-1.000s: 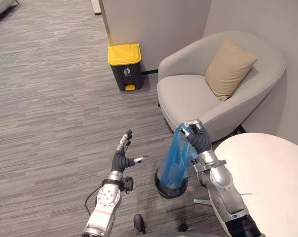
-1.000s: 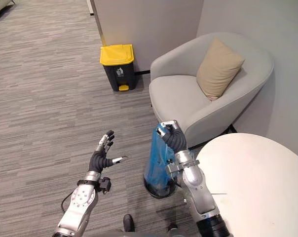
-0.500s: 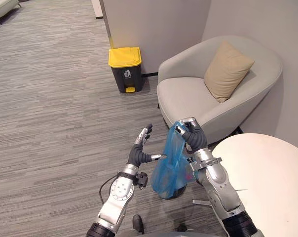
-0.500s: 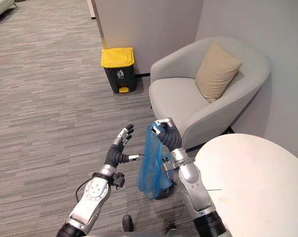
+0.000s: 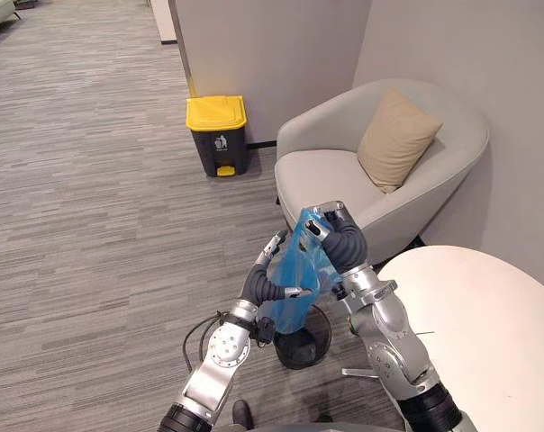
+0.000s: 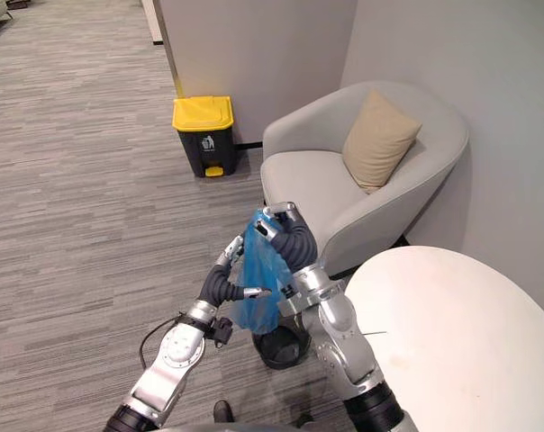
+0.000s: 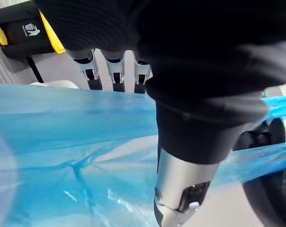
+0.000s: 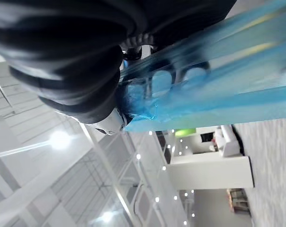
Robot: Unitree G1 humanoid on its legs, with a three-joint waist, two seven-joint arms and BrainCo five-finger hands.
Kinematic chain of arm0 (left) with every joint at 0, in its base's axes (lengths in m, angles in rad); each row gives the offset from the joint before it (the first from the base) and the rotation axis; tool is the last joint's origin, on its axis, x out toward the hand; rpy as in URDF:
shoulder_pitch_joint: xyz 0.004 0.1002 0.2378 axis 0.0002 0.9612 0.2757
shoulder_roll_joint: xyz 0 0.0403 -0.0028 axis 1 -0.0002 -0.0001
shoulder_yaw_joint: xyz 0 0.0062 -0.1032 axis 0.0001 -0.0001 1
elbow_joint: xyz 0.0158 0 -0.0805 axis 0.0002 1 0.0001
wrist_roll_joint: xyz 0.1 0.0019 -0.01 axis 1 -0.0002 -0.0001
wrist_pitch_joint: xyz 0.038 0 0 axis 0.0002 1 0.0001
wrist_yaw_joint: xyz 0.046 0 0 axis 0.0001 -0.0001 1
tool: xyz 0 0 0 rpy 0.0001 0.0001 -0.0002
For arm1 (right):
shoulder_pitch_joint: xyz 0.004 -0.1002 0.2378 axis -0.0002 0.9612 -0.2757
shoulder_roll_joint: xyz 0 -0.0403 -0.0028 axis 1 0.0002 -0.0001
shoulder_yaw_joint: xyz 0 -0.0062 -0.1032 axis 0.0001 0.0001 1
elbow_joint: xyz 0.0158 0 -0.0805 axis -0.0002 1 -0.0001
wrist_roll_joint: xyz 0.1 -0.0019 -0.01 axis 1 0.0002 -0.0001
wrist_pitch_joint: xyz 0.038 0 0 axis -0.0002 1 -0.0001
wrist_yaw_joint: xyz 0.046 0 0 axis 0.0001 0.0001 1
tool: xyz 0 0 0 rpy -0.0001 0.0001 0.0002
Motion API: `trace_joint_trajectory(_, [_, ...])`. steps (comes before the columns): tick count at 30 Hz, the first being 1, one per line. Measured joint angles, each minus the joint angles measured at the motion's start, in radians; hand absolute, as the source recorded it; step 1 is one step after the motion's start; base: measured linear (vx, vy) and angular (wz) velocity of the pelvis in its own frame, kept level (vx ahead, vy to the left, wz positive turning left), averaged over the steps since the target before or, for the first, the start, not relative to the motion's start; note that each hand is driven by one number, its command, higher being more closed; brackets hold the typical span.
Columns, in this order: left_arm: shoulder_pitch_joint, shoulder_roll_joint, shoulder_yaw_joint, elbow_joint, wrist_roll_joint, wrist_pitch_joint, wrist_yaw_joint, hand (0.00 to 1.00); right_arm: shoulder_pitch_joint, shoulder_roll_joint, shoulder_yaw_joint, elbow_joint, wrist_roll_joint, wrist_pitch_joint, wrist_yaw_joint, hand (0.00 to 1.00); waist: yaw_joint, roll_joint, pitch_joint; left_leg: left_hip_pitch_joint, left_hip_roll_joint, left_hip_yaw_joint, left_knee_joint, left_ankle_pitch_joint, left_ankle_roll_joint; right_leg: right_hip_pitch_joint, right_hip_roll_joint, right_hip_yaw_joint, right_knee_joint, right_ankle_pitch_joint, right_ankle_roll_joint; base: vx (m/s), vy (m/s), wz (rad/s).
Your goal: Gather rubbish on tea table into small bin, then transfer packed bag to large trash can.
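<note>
Blue bag hangs in the air over small bin. Its lower end is at or just inside the bin mouth; can't tell if it is clear of the rim. Right hand has fingers curled tight round the bunched top and carries the weight. Left hand is against the bag's side lower down, fingers fairly straight behind the plastic, thumb across the front: touching, no clear pinch. Small bin stands on the floor just beside tea table. Large trash can, black, yellow lid down, stands well apart by the wall, left of armchair with cushion. Step in hand, my read: freeing the packed bag from the bin for the carry. To do it well, clamp the neck so nothing spills, raise straight until the bottom clears the rim, and let left hand steady the sag without tugging the thin film sideways. A dragging bag could tip the bin.
</note>
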Motion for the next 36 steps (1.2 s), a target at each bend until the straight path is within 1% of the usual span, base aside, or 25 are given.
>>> trace_joint_trajectory(3, [-0.002, -0.014, -0.004, 0.040, 0.002, 0.010, 0.000, 0.00, -0.021, 0.000, 0.023, 0.000, 0.000, 0.000, -0.002, 1.00, 0.000, -0.004, -0.003, 0.003, 0.000, -0.001, 0.000, 0.000, 0.000, 0.004, 0.000, -0.001, 0.000, 0.000, 0.000, 0.00, 0.000, 0.00])
trace_joint_trajectory(7, [-0.002, -0.013, -0.014, 0.079, 0.003, 0.013, -0.001, 0.00, -0.045, 0.001, 0.040, 0.000, 0.000, 0.001, -0.007, 1.00, 0.001, -0.004, -0.003, 0.006, 0.000, -0.002, 0.000, 0.000, 0.000, 0.007, 0.000, -0.002, 0.000, -0.001, 0.001, 0.00, 0.000, 0.00])
trace_joint_trajectory(12, [-0.003, -0.013, -0.040, 0.120, 0.032, 0.014, -0.005, 0.00, -0.070, 0.001, 0.043, 0.007, -0.002, 0.001, -0.017, 1.00, 0.006, -0.007, -0.005, 0.006, 0.000, -0.003, -0.001, 0.000, 0.000, 0.007, 0.000, -0.002, 0.000, -0.001, 0.001, 0.00, 0.000, 0.00])
trace_joint_trajectory(15, [-0.002, -0.014, -0.051, 0.154, 0.039, 0.021, -0.007, 0.00, -0.113, -0.001, 0.043, 0.065, -0.003, 0.002, -0.037, 1.00, 0.007, -0.009, -0.006, 0.005, 0.000, -0.004, -0.001, 0.002, 0.000, 0.007, 0.000, -0.003, 0.000, -0.001, 0.001, 0.00, 0.000, 0.00])
trace_joint_trajectory(18, [-0.002, -0.014, -0.055, 0.168, 0.040, 0.022, -0.008, 0.00, -0.125, -0.001, 0.044, 0.090, -0.003, 0.003, -0.051, 1.00, 0.012, -0.009, -0.006, 0.004, 0.000, -0.006, -0.001, 0.003, 0.001, 0.007, 0.000, -0.004, 0.000, -0.001, 0.001, 0.00, 0.000, 0.00])
trace_joint_trajectory(24, [-0.001, -0.014, -0.071, 0.191, 0.052, 0.032, -0.007, 0.00, -0.125, 0.001, 0.044, 0.091, -0.004, 0.003, -0.051, 1.00, 0.020, -0.009, -0.006, 0.001, 0.000, -0.014, -0.001, 0.009, 0.002, 0.007, 0.000, -0.012, 0.002, -0.001, 0.001, 0.00, 0.000, 0.03])
trace_joint_trajectory(27, [0.006, -0.014, -0.072, 0.191, 0.078, 0.032, -0.007, 0.00, -0.125, 0.007, 0.044, 0.091, -0.004, 0.003, -0.050, 1.00, 0.021, -0.012, -0.008, -0.001, 0.001, -0.018, -0.001, 0.012, 0.002, 0.006, 0.001, -0.017, 0.002, -0.001, 0.001, 0.00, 0.000, 0.04])
trace_joint_trajectory(34, [0.028, -0.013, -0.056, 0.192, 0.091, 0.032, 0.003, 0.00, -0.125, 0.026, 0.048, 0.091, -0.003, 0.003, -0.049, 1.00, 0.024, -0.022, -0.015, -0.001, 0.001, -0.020, -0.001, 0.015, 0.003, 0.006, 0.001, -0.016, 0.002, -0.003, 0.005, 0.00, 0.000, 0.00])
trace_joint_trajectory(36, [0.037, -0.014, -0.041, 0.191, 0.107, 0.032, 0.019, 0.00, -0.125, 0.036, 0.048, 0.091, -0.003, 0.003, -0.049, 1.00, 0.023, -0.026, -0.017, -0.001, 0.001, -0.021, -0.001, 0.015, 0.003, 0.006, 0.001, -0.016, 0.002, -0.004, 0.006, 0.00, 0.000, 0.00])
